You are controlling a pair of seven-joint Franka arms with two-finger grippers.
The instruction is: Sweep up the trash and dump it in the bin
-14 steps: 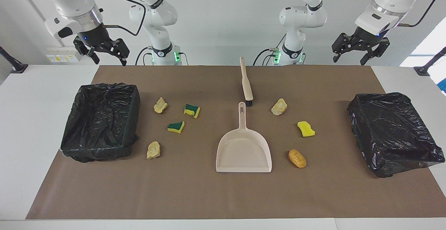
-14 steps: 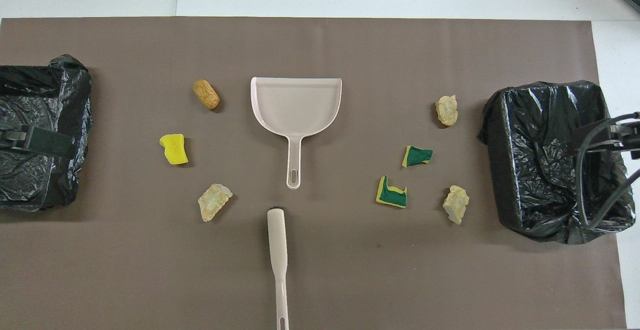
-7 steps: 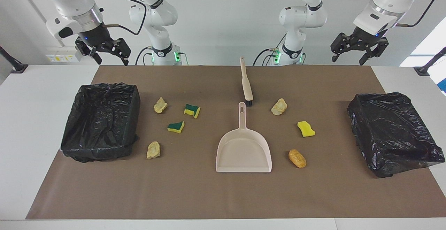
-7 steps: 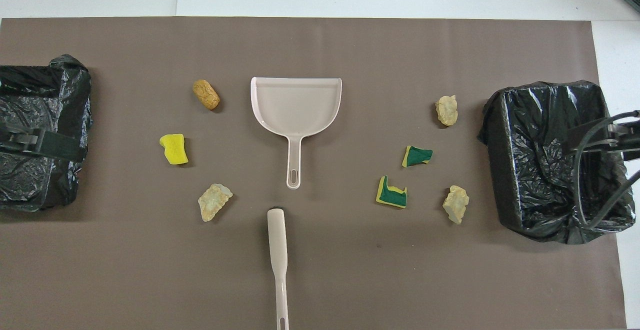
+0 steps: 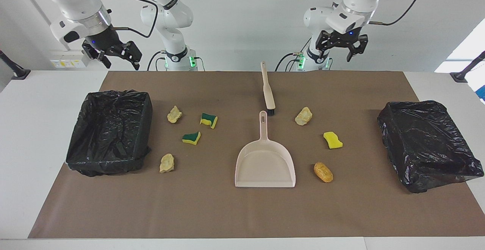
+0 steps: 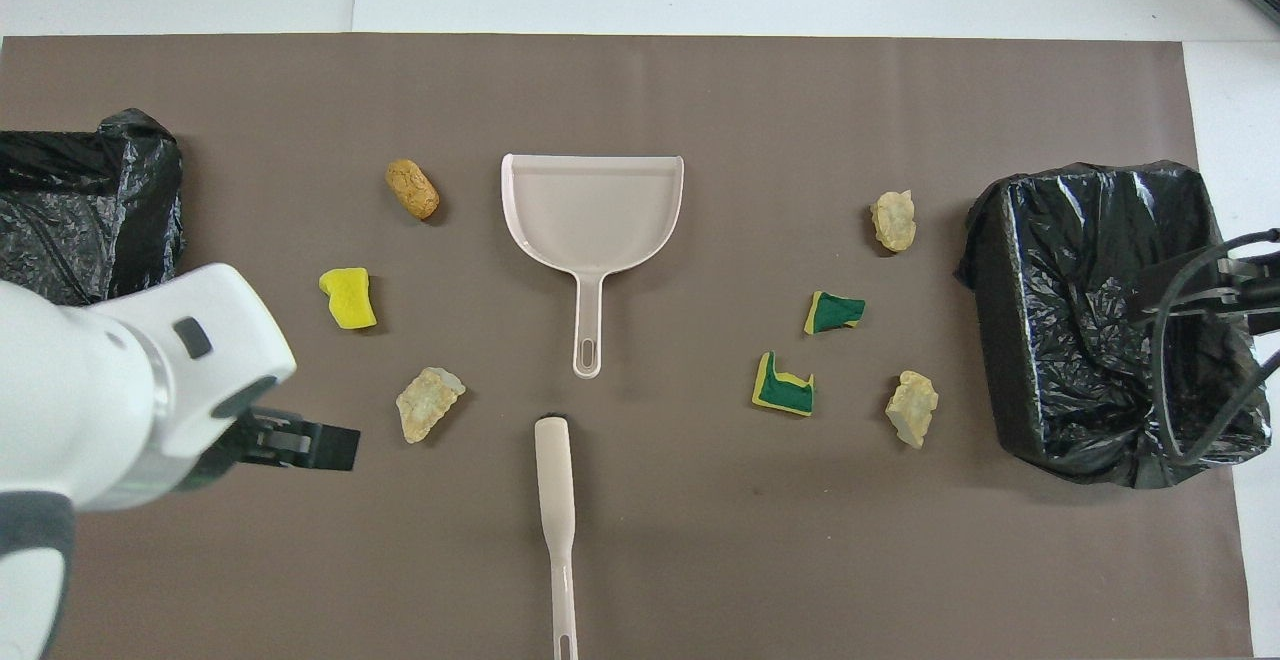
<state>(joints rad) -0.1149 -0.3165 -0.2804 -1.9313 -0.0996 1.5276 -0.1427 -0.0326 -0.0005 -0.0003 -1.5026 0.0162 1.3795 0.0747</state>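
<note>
- Left tool [image 5: 338, 49]: fingers spread, empty, raised over the robots' edge of the mat [image 5: 212, 212], toward the left arm's side of the brush [image 5: 268, 90].
- Brush: long axis runs away from the robots, handle end nearest them; the left arm is judged closer.
- Trash [image 5: 333, 140]: seven pieces scattered flat on the surface, both sides of the dustpan [image 5: 265, 163].
- Right tool [image 5: 113, 55]: spread, waits above its bin [image 5: 110, 128].
- Second bin [image 5: 428, 144]: left arm's end.

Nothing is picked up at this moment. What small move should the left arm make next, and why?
Probably lower the left gripper onto the brush handle. Both grippers are open and high; the right gripper waits over its bin. The brush, dustpan and trash lie untouched on the mat.
</note>
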